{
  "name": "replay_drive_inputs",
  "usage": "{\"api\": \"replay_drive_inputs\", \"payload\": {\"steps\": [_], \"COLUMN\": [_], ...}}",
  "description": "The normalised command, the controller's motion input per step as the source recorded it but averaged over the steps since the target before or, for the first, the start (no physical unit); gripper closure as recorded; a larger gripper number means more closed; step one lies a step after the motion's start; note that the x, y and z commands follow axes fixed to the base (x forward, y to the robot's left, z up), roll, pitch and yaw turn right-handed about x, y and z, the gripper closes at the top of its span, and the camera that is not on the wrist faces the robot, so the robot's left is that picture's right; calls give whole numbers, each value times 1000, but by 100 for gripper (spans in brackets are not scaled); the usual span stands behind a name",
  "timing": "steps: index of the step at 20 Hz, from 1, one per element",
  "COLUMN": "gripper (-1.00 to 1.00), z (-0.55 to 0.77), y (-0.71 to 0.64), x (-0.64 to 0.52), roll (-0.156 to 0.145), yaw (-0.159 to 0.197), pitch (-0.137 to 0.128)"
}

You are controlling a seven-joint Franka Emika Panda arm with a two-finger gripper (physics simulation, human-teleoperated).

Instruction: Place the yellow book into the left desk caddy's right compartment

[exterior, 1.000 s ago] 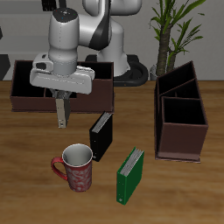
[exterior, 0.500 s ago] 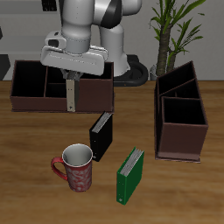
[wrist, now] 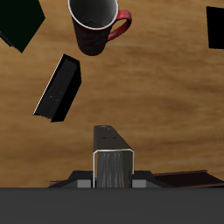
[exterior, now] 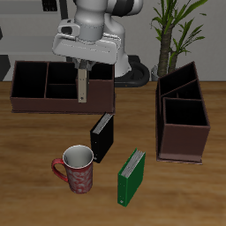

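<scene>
My gripper (exterior: pixel 83 67) is shut on the yellow book (exterior: pixel 82 86), a thin pale tan hardcover that hangs upright below the fingers, in the air in front of the wide caddy. In the wrist view the book (wrist: pixel 112 157) fills the space between the jaws. The left desk caddy (exterior: pixel 162 116), dark maroon and wide, stands just behind the held book. Its right compartment (exterior: pixel 184 121), the tall section at its right end, partly behind the gripper and book, is dark inside and holds nothing I can see.
The right desk caddy, maroon and seen end-on, stands across the table from the held book. Below are a black book (exterior: pixel 102 137), a red patterned mug (exterior: pixel 77 168) and a green book (exterior: pixel 131 176). A potted plant (exterior: pixel 173 26) stands behind the end-on caddy.
My gripper has risen and moved sideways toward the end-on caddy, carrying the yellow book. The other things have not moved.
</scene>
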Motion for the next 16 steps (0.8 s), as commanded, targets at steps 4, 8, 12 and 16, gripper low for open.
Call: {"api": "replay_drive_inputs", "payload": {"steps": [4, 8, 12, 16], "gripper": [100, 100, 100, 100], "z": [233, 332, 363, 312], "y": [302, 312, 408, 429], "x": [-92, -55, -34, 33], "roll": [31, 3, 41, 20], "yaw": [14, -22, 14, 2], "pitch": [-11, -2, -32, -10]}}
